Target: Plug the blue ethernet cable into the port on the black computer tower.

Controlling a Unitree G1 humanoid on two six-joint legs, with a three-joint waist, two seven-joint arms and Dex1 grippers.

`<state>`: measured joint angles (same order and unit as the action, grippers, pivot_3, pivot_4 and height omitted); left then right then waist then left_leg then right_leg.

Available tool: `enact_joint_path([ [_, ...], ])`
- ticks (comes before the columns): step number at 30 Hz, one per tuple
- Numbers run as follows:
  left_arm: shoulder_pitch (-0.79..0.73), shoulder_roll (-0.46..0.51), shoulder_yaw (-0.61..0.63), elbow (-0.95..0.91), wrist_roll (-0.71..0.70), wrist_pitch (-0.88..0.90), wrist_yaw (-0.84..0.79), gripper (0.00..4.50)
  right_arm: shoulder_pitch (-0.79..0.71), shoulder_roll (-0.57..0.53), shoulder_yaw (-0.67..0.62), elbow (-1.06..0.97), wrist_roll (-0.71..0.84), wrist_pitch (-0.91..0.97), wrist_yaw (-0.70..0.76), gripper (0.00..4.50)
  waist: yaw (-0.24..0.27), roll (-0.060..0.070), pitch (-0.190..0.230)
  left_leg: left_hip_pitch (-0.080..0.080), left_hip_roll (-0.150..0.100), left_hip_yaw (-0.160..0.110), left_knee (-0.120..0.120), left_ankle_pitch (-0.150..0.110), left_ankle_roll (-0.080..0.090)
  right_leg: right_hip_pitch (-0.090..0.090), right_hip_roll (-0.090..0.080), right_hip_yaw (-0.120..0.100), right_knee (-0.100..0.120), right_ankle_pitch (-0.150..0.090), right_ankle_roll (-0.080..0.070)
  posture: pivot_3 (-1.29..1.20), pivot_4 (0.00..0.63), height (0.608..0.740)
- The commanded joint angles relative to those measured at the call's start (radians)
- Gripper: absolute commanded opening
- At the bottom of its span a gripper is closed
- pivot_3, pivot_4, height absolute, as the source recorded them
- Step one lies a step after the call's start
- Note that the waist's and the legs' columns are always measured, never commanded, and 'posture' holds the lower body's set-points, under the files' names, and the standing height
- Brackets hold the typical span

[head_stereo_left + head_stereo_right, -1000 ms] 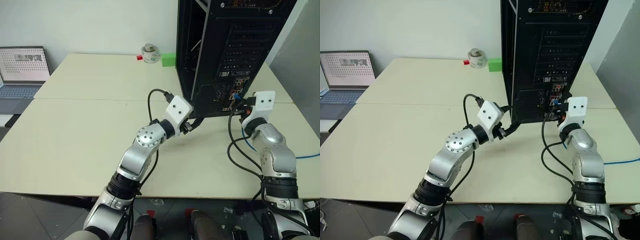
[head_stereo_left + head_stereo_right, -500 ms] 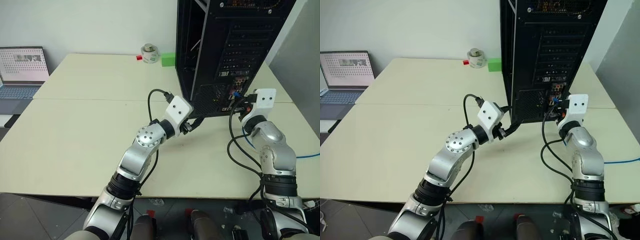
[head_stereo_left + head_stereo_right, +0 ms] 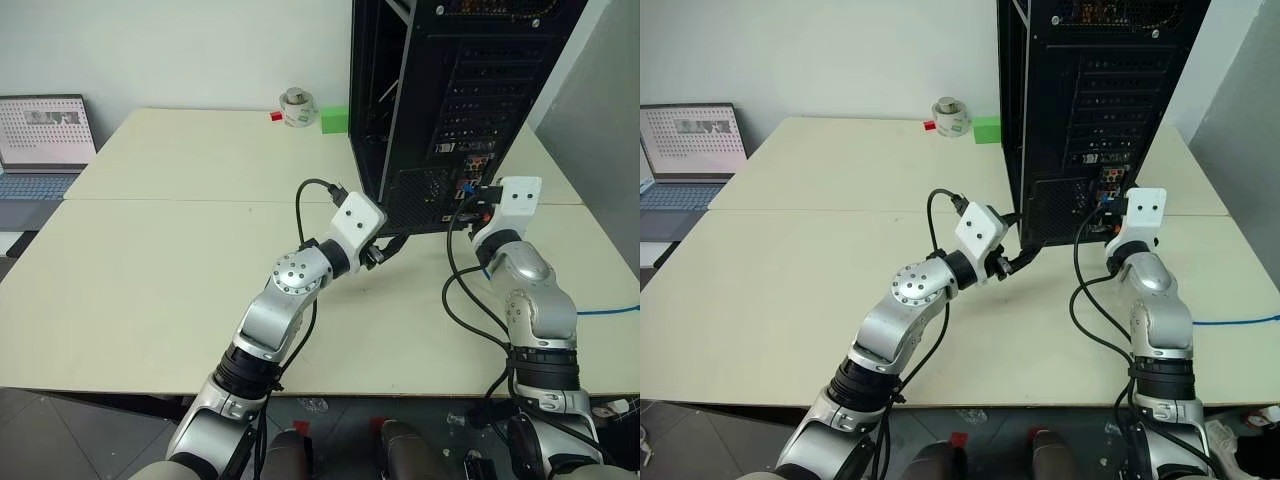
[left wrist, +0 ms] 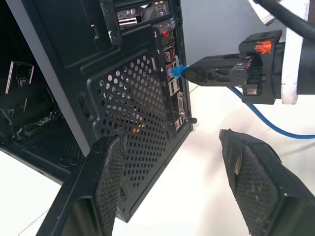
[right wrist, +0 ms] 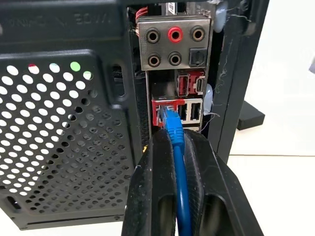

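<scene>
Pale cream tabletop [image 3: 150, 290] carries a tall black metal computer tower [image 3: 455, 90], upright at the far right, perforated rear panel toward the robot; bulky, rigid and heavy by its look, unlikely to shift under a light push. Left gripper [image 3: 381, 249] sits just beside the tower's lower rear corner, its two black fingers spread wide and empty, one finger [image 4: 106, 184] near the perforated panel, whether it touches I cannot tell. Right gripper [image 5: 174, 147] is level at the rear connector panel, fingers pinched narrow around the thin bright-blue ethernet cable [image 5: 178, 167] just behind its plug. Cable trails back off the right side of the tabletop; light, limp, bends freely, so any hold far from the end would let the tip droop. Present hold close behind the plug looks like the right place: short stiff stub, good aim. Blue plug tip [image 5: 168, 115] sits at the mouth of the small squarish red-framed port [image 5: 164, 112] below the round audio jacks; whether it is fully seated cannot be told. Plug and latch are small plastic, likely fragile; straight push, no twisting.
</scene>
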<state>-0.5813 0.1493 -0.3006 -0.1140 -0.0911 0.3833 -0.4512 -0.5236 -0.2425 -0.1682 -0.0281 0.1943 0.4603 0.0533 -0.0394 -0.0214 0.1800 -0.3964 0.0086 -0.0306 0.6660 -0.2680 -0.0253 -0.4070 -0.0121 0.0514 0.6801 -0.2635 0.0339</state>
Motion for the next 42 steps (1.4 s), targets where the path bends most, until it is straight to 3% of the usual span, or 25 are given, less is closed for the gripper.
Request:
enact_joint_path([
  [1, -0.006, -0.011, 0.013, -0.035, 0.0, -0.003, 0.002, 3.17, -0.027, 0.026, 0.031, -0.032, -0.03, -0.024, -0.024, 0.0, 0.0, 0.0, 0.0, 0.0, 0.0, 0.0, 0.0, 0.0, 0.0, 0.0, 0.0, 0.0, 0.0, 0.0, 0.0, 0.0, 0.15, 0.74],
  [21, 0.0, -0.013, 0.018, -0.046, -0.002, 0.009, 0.006, 3.17, -0.072, 0.048, 0.032, 0.058, -0.053, -0.072, 0.005, 0.0, -0.019, 0.0, 0.0, 0.005, 0.002, 0.007, -0.002, 0.0, 0.0, 0.0, 0.005, 0.01, 0.0, 0.0, 0.0, 0.0, 0.15, 0.74],
  [23, 0.0, -0.012, 0.018, -0.046, -0.003, 0.009, 0.003, 3.17, -0.066, 0.037, 0.026, 0.058, -0.05, -0.071, 0.017, 0.7, -0.02, 0.0, 0.0, 0.006, 0.002, 0.008, -0.002, 0.0, 0.0, 0.0, 0.005, 0.011, 0.0, 0.0, 0.0, 0.0, 0.15, 0.74],
  [25, -0.001, -0.01, 0.021, -0.042, -0.005, 0.006, -0.001, 3.17, -0.054, 0.016, 0.024, 0.046, -0.047, -0.066, 0.041, 0.86, -0.018, 0.0, 0.0, 0.006, 0.002, 0.008, -0.003, 0.0, 0.0, 0.0, 0.005, 0.011, 0.0, 0.0, 0.0, 0.0, 0.15, 0.74],
  [34, -0.012, 0.063, 0.101, 0.001, -0.023, -0.035, -0.041, 3.17, 0.055, -0.13, 0.009, -0.105, -0.004, -0.008, 0.211, 2.75, -0.006, 0.0, 0.0, 0.002, 0.001, 0.007, -0.003, 0.0, 0.0, -0.002, 0.003, 0.011, -0.001, 0.0, 0.0, 0.0, 0.15, 0.74],
  [41, 0.011, 0.254, 0.199, 0.039, -0.028, -0.014, -0.122, 3.17, 0.181, -0.274, -0.046, -0.214, 0.141, 0.017, 0.446, 4.14, -0.009, 0.0, 0.0, 0.002, 0.002, 0.006, -0.003, 0.0, 0.0, -0.002, 0.004, 0.01, -0.001, 0.0, 0.0, 0.0, 0.15, 0.74],
  [42, 0.035, 0.286, 0.221, 0.022, -0.052, -0.012, -0.155, 3.17, 0.207, -0.296, -0.06, -0.226, 0.168, 0.014, 0.488, 4.14, -0.009, 0.0, 0.0, 0.002, 0.002, 0.006, -0.003, 0.0, 0.0, -0.002, 0.004, 0.009, -0.002, 0.0, 0.0, 0.0, 0.15, 0.74],
])
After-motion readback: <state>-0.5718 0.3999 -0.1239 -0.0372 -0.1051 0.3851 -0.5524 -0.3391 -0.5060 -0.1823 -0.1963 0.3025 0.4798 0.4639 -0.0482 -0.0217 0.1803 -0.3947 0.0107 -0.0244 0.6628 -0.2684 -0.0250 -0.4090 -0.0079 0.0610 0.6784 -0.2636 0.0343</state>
